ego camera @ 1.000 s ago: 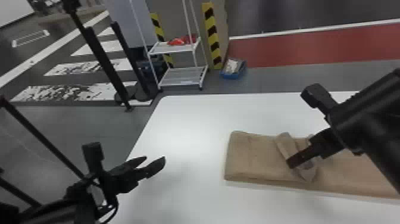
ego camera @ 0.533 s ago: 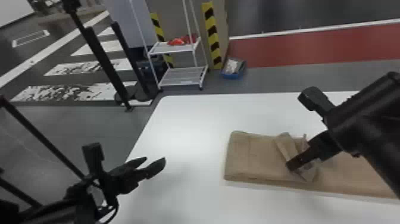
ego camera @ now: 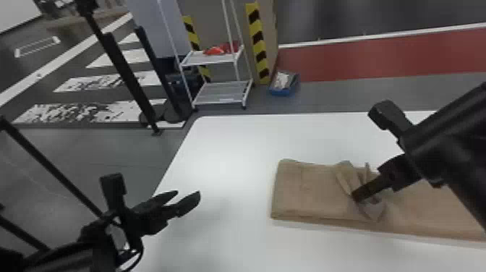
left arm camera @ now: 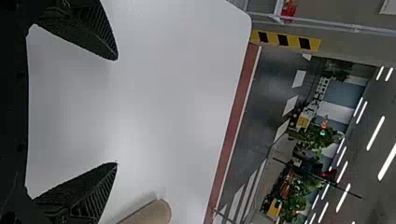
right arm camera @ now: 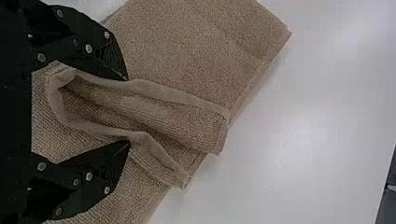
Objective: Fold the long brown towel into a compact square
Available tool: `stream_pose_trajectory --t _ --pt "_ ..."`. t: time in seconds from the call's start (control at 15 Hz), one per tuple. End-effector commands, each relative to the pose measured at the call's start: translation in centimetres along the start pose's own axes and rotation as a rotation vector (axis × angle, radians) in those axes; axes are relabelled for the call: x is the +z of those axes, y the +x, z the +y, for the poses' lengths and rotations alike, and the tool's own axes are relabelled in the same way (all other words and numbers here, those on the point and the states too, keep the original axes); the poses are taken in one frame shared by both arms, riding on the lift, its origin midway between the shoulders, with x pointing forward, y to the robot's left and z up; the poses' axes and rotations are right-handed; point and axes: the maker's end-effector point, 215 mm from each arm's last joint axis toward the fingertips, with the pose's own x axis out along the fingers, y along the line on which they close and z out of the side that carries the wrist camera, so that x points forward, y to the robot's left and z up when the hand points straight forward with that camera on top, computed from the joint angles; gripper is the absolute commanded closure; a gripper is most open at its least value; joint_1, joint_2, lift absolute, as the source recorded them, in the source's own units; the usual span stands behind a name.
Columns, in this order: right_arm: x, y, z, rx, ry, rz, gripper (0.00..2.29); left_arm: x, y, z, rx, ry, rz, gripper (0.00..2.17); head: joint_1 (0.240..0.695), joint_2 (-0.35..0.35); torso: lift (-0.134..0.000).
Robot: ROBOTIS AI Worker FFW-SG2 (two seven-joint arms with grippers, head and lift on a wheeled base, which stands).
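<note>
The brown towel [ego camera: 314,191] lies long and flat on the white table, a folded layer on its left part, with a raised, rumpled end edge near its middle. Over that edge is my right gripper [ego camera: 361,197]. In the right wrist view the right gripper [right arm camera: 127,111] stands open, the looped towel edge [right arm camera: 173,95] between and beside its fingers. Left of the towel, above the table's left side, my left gripper [ego camera: 188,198] is parked. The left wrist view has the left gripper [left arm camera: 116,112] open and empty, with a towel corner [left arm camera: 156,212] beyond one finger.
The white table [ego camera: 231,144] extends around the towel, with its left edge under the left arm. Behind it on the floor stand a white shelf rack [ego camera: 220,92] and a blue bin [ego camera: 284,86].
The right gripper has shifted slightly at the towel's rumpled edge, whose folds have changed shape a little. The left arm has kept still.
</note>
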Motion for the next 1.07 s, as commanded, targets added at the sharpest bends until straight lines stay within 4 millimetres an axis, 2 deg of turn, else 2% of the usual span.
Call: stream_pose_trajectory --t 0.0,0.2,0.27,0.47,0.73,0.87,1.0 --pt "0.26 -0.16 0.18 0.007 0.010 -0.017 0.50 0.17 0.31 0.05 -0.003 -0.001 0.000 0.08 0.695 0.350 -0.124" --pt "0.23 -0.35 0.31 0.020 0.027 -0.033 0.52 0.23 0.45 0.15 -0.003 0.003 0.001 0.08 0.695 0.350 -0.124" --pt "0.13 -0.35 0.22 0.023 0.034 -0.034 0.67 0.27 0.54 0.22 -0.004 0.008 0.001 0.08 0.695 0.350 -0.124" --pt "-0.38 -0.04 0.18 0.021 0.036 -0.028 0.67 0.24 0.70 0.01 -0.008 0.010 -0.001 0.08 0.695 0.350 -0.124" --pt "0.24 -0.78 0.19 0.027 0.049 -0.058 0.67 0.33 0.68 0.06 -0.008 0.015 0.001 0.08 0.695 0.350 -0.124" --pt "-0.15 -0.69 0.24 0.028 0.059 -0.060 0.79 0.33 0.68 0.03 -0.010 0.015 0.001 0.08 0.695 0.350 -0.124" --pt "-0.46 -0.68 0.15 0.030 0.070 -0.067 0.79 0.31 0.72 -0.04 -0.011 0.015 0.002 0.08 0.695 0.350 -0.124"
